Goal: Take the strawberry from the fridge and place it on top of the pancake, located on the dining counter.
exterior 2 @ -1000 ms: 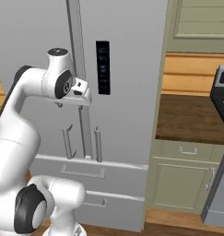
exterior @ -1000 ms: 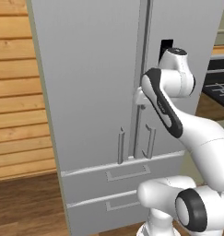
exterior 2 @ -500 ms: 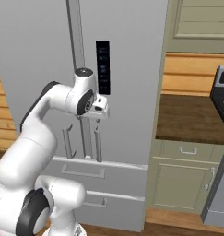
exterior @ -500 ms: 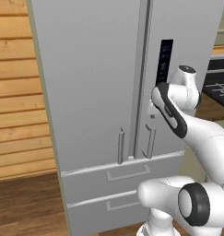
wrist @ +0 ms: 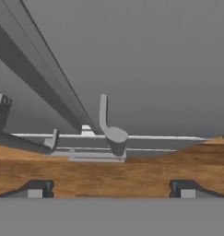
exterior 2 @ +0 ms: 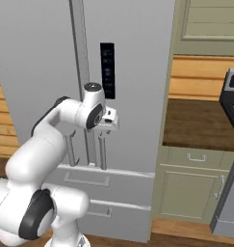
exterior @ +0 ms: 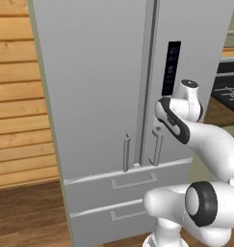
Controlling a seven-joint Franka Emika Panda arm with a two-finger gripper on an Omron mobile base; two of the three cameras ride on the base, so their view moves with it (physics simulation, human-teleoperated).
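Fridge [exterior: 99, 96]: doors and both drawers shut, contents hidden. My hand [exterior 2: 110, 121]: released, close to the right door handle [exterior 2: 102, 150]. Wood floor [exterior: 27, 217]; counter [exterior 2: 200, 123] right.

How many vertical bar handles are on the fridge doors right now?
2. The left door handle sits just left of the centre seam, the right door handle just right of it, beside the arm. Any upper parts may be hidden.

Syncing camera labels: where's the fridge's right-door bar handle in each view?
Left base view: right door handle, low centre-right, beside the arm.
Right base view: handle at, left of centre, just below the open gripper.
Hand view: handle at, centre, seen end-on.
Shared landmark: the seam between the doors.
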